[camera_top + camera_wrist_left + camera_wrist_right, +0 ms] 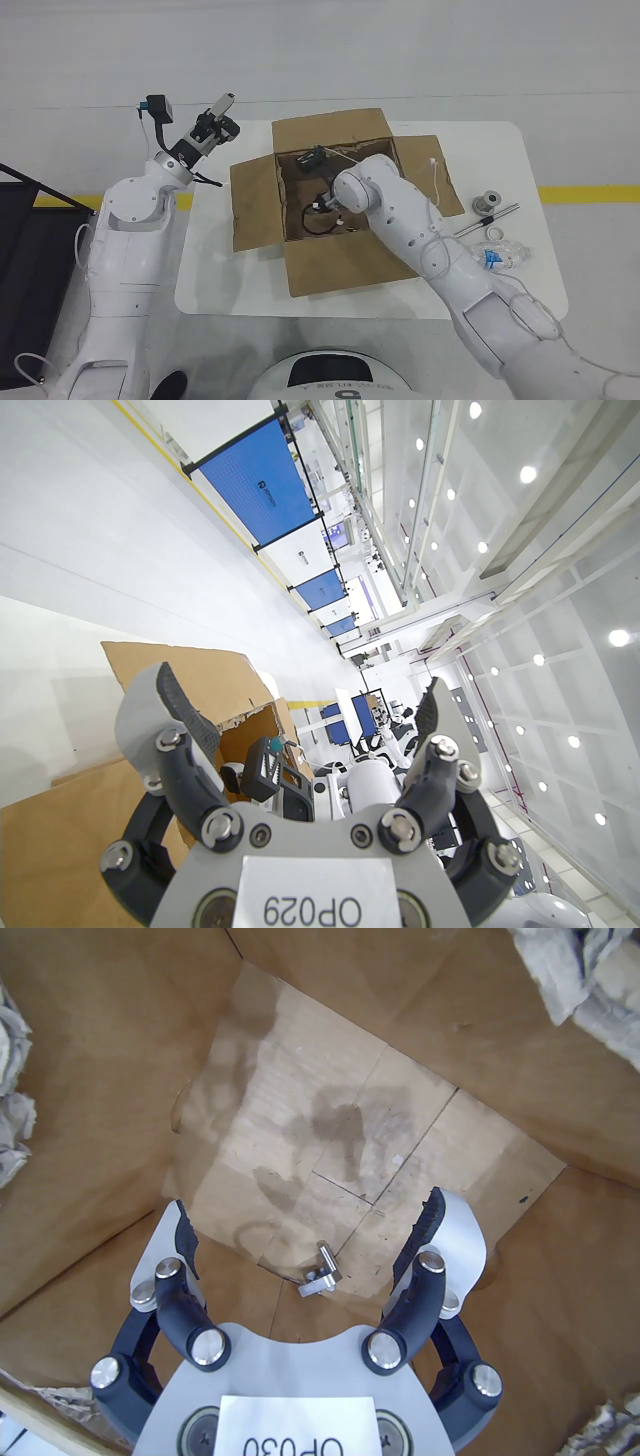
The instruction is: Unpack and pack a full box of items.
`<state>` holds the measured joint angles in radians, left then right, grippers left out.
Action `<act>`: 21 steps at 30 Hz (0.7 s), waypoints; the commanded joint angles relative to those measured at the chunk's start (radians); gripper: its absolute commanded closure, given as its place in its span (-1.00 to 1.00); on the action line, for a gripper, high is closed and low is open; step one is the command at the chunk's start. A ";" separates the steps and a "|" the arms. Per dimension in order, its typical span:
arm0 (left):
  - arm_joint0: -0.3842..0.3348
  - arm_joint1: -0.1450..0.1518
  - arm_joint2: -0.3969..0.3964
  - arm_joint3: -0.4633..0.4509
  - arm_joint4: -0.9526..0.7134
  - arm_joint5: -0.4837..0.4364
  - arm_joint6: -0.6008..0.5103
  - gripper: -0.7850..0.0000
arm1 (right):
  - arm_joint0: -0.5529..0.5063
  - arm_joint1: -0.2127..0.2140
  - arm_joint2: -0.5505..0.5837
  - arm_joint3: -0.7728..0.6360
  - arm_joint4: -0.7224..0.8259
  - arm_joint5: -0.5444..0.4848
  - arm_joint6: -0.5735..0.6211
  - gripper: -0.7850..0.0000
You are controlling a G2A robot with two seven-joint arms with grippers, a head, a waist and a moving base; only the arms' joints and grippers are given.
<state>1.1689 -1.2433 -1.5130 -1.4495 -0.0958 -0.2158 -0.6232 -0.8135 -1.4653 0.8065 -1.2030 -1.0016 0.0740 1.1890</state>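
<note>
An open cardboard box (262, 205) stands in the middle of the white table (215, 280), flaps spread. My right arm (375, 195) is bent down into it. Inside, my right gripper (307, 1214) hangs open above the box floor (350, 1128). A small metal part (320, 1274) lies in a floor corner, below and between the fingers, untouched. My left gripper (217, 122) is raised off the table's far left corner, open and empty. In the left wrist view this gripper (300, 687) points across a box flap (200, 680) into the room.
A metal cylinder (487, 203), a thin rod (492, 216) and a plastic bottle (503, 256) lie on the table right of the box. A white cord (436, 178) drapes over the right flap. Torn paper edges (575, 973) line the box rim.
</note>
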 commanded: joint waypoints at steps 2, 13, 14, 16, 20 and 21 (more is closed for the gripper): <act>0.000 0.000 0.000 0.000 -0.001 0.000 0.000 -1.00 | -0.022 -0.001 0.020 -0.030 0.030 0.061 -0.014 -1.00; 0.000 0.000 0.000 0.000 -0.001 0.000 0.000 -1.00 | -0.102 -0.026 -0.034 -0.117 0.099 0.214 -0.039 -1.00; 0.000 0.000 0.000 0.000 -0.001 0.000 0.000 -1.00 | -0.103 -0.031 -0.041 -0.114 0.106 0.224 -0.050 -1.00; 0.000 0.000 0.000 0.000 -0.001 0.000 0.000 -1.00 | -0.106 -0.040 -0.051 -0.110 0.129 0.243 -0.079 -1.00; 0.000 0.000 0.000 0.000 -0.001 0.000 0.000 -1.00 | -0.127 -0.052 -0.059 -0.121 0.176 0.262 -0.153 -1.00; 0.000 0.000 0.000 0.000 -0.001 0.000 0.000 -1.00 | -0.135 -0.054 -0.059 -0.127 0.183 0.268 -0.174 -1.00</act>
<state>1.1689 -1.2433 -1.5130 -1.4495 -0.0958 -0.2158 -0.6232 -0.9408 -1.5178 0.7472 -1.3240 -0.8264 0.3355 1.0376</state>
